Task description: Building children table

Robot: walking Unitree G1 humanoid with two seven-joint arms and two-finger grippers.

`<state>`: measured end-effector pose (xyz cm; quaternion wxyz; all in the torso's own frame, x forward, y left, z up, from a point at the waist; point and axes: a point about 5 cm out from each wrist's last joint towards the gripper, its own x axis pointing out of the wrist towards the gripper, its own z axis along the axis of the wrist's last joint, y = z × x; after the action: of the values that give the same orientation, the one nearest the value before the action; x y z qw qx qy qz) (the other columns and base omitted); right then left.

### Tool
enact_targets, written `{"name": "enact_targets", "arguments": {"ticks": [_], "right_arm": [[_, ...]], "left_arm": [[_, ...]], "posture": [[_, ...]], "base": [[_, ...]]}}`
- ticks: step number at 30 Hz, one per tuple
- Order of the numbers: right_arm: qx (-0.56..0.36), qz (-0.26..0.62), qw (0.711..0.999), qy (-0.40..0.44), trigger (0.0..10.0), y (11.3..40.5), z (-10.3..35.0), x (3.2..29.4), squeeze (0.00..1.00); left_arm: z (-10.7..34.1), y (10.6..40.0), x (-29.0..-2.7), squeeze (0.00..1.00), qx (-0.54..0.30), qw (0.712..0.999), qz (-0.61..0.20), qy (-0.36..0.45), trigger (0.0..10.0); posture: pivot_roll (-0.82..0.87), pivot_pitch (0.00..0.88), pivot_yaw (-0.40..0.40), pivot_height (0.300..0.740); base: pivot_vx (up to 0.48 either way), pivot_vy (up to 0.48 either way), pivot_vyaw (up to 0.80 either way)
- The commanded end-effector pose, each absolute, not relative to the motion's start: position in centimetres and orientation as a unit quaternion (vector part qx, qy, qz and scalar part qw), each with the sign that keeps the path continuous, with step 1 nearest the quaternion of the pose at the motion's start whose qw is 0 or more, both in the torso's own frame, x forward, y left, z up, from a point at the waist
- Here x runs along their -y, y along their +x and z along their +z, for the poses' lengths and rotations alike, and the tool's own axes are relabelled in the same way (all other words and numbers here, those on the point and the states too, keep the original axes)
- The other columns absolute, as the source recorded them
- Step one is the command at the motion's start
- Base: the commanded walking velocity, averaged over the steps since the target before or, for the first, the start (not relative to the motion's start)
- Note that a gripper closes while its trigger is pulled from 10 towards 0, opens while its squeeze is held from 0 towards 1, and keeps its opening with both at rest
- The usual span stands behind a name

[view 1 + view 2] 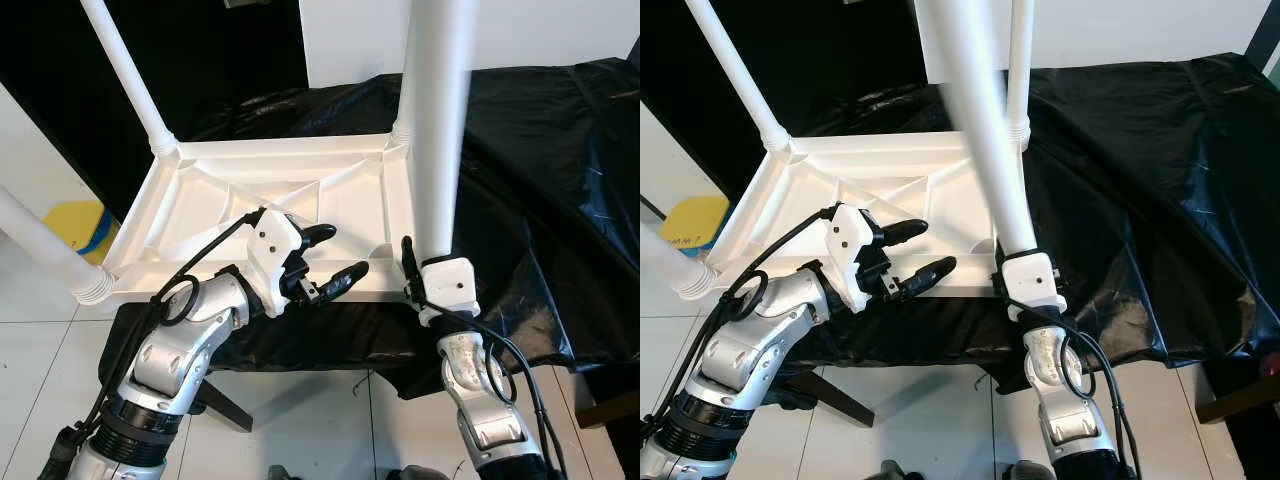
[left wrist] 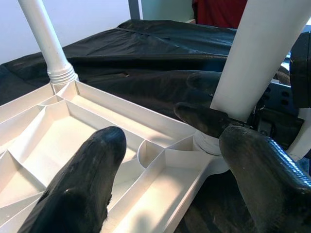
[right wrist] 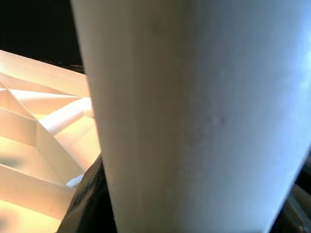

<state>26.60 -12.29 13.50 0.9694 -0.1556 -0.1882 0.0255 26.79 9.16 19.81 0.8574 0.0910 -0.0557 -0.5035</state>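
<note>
Upturned white tabletop (image 1: 270, 200) lies on black-draped worktop (image 1: 540, 200). Right jaws (image 1: 412, 268) clamp the near-corner leg (image 1: 440, 120) just above its socket. Left jaws (image 1: 325, 258) gape empty beside it. Risk: leg enters tilted, cross-threads or jams.

upturned tabletop (image 1: 270, 200) on sheet (image 1: 540, 200), legs (image 1: 125, 75) up.
</note>
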Motion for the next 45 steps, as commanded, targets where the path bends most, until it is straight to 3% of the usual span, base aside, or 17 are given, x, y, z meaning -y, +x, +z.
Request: {"name": "enact_targets", "arguments": {"ticks": [1,23,24,25,33,34,35,36,43,45], "right_arm": [[0.148,0.017,0.974,-0.170,10.0,26.6,11.9,13.6,0.00],[0.213,0.007,0.974,-0.082,10.0,27.2,17.2,13.4,0.00],[0.210,0.016,0.975,-0.071,10.0,27.5,17.3,13.3,0.00],[0.204,0.027,0.977,-0.060,10.0,27.7,17.3,13.2,0.00],[0.164,0.101,0.981,-0.037,10.0,29.0,17.5,13.3,0.00],[0.153,0.115,0.981,-0.026,10.0,29.2,17.5,13.4,0.00],[0.147,0.122,0.981,-0.019,10.0,29.4,17.5,13.4,0.00],[0.141,0.133,0.981,-0.019,10.0,29.5,17.5,13.4,0.00],[0.110,0.182,0.977,-0.031,10.0,30.3,17.4,13.1,0.00],[0.105,0.203,0.971,-0.076,10.0,30.7,17.3,13.0,0.00]], "left_arm": [[19.9,26.6,-9.3,0.00,0.055,0.853,-0.511,0.095,10.0],[21.0,27.6,-9.6,0.00,0.070,0.858,-0.503,0.079,10.0],[21.1,27.7,-9.6,0.92,0.073,0.857,-0.505,0.069,10.0],[21.3,27.8,-9.5,1.00,0.074,0.856,-0.508,0.057,10.0],[23.5,28.3,-8.8,1.00,0.112,0.840,-0.531,-0.006,10.0],[24.3,28.4,-8.4,0.62,0.123,0.831,-0.542,-0.020,10.0],[24.7,28.4,-8.1,0.62,0.129,0.824,-0.550,-0.028,10.0],[25.1,28.4,-7.9,0.00,0.135,0.817,-0.560,-0.034,10.0],[26.0,28.7,-6.2,0.00,0.152,0.791,-0.592,-0.015,10.0],[26.3,28.7,-5.6,0.00,0.159,0.782,-0.602,-0.011,10.0]], "posture": [[-0.08,0.077,0.089,0.740],[-0.09,0.062,0.081,0.740],[-0.09,0.057,0.080,0.740],[-0.09,0.053,0.078,0.740],[-0.09,0.029,0.064,0.740],[-0.09,0.026,0.060,0.740],[-0.09,0.026,0.060,0.740],[-0.09,0.019,0.052,0.740],[-0.09,0.006,0.044,0.740],[-0.09,0.000,0.047,0.740]], "base": [[0.000,0.000,0.00],[0.000,0.000,0.00],[0.000,0.000,0.00],[0.000,0.000,0.00],[0.000,0.000,0.00],[0.000,0.000,0.00],[0.000,0.000,0.00],[0.000,0.000,0.00],[0.000,0.000,0.00],[0.000,0.000,0.00]]}}
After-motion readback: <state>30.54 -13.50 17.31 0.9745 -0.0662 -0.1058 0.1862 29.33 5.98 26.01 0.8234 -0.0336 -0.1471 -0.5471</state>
